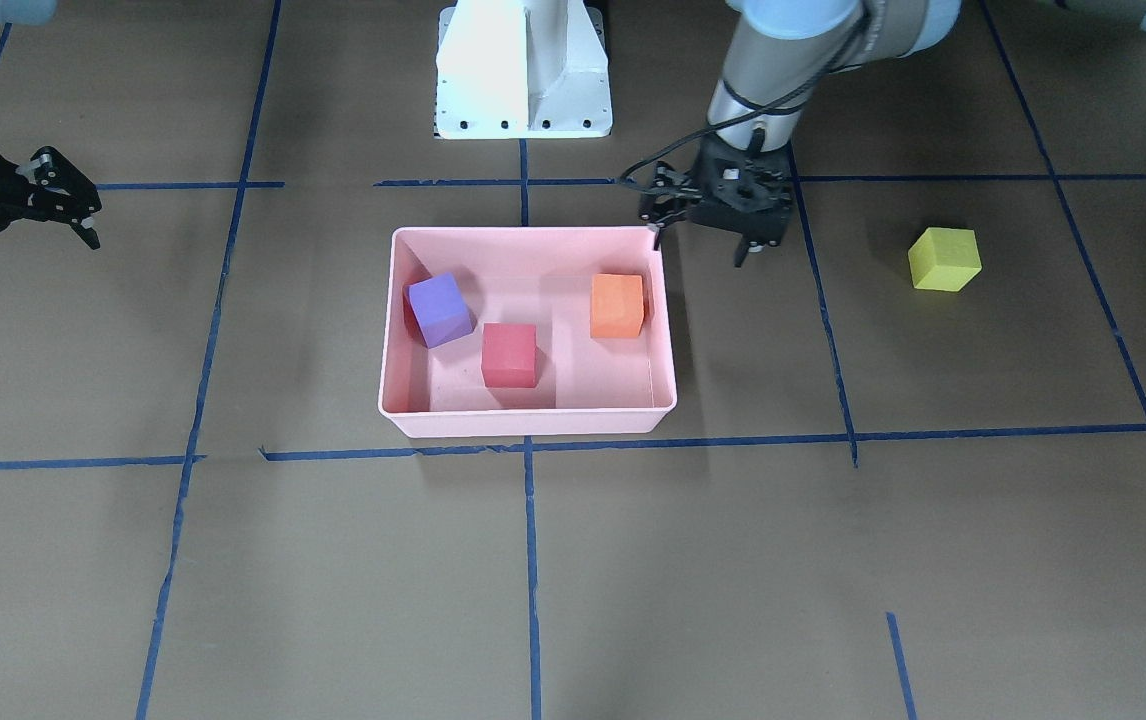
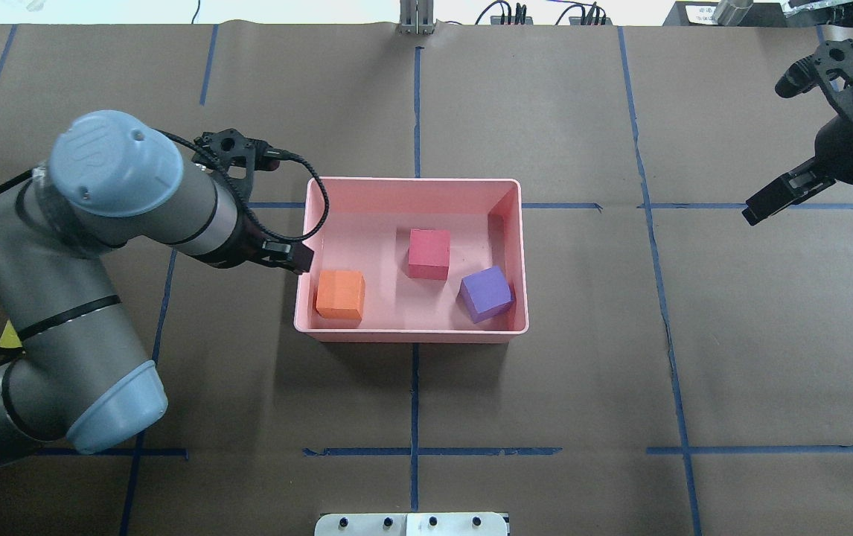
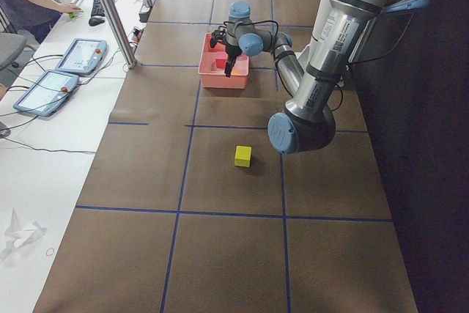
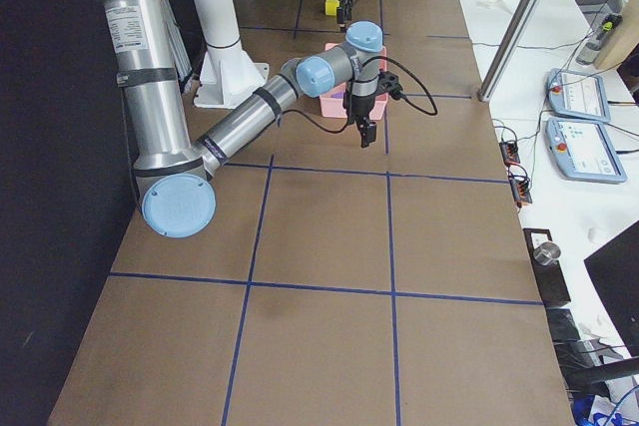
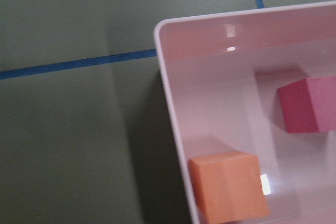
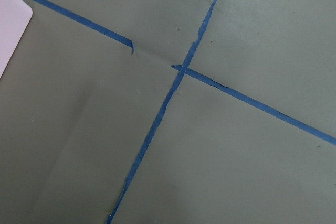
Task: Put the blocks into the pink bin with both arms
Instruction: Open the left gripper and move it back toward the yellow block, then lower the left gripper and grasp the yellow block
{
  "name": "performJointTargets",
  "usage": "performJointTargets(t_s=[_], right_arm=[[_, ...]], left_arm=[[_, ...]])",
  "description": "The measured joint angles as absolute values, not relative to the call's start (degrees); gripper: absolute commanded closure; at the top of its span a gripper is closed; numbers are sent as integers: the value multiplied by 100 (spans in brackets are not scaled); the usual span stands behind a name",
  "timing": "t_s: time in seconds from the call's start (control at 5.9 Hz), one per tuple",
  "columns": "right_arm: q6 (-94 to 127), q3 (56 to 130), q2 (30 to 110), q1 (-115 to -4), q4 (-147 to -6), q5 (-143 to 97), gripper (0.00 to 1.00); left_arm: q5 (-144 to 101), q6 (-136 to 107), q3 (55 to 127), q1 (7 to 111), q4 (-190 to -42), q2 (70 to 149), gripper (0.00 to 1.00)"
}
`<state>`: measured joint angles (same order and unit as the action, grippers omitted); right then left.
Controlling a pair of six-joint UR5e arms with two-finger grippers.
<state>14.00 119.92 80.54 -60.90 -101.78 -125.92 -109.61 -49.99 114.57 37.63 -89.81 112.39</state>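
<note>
Brown paper table [image 1: 733,560] gridded with blue tape [image 1: 530,560]: we count three cubes in the bin and one outside.
We see the purple foam cube [image 1: 439,309], red foam cube [image 1: 509,354] and orange foam cube [image 1: 617,305] inside the shallow light-pink plastic bin [image 1: 523,424]. The yellow-green foam cube [image 1: 944,259] sits on the paper, well apart on the robot's left. Our left gripper [image 1: 699,247] hangs just beside the bin's corner, fingers apparently spread and empty. The right gripper [image 1: 33,256] hovers well apart, spread wide and empty.
</note>
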Motion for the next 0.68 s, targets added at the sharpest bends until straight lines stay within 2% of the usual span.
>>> performJointTargets(t_s=[0.34, 0.68], right_arm=[[1425, 11985, 8099, -6091, -10130, -12584, 0], [1459, 11994, 8277, -6091, -10095, -12578, 0]], left_arm=[[-10966, -4494, 11767, 4037, -9871, 9504, 0], [-10967, -4471, 11518, 4212, -11577, 8020, 0]])
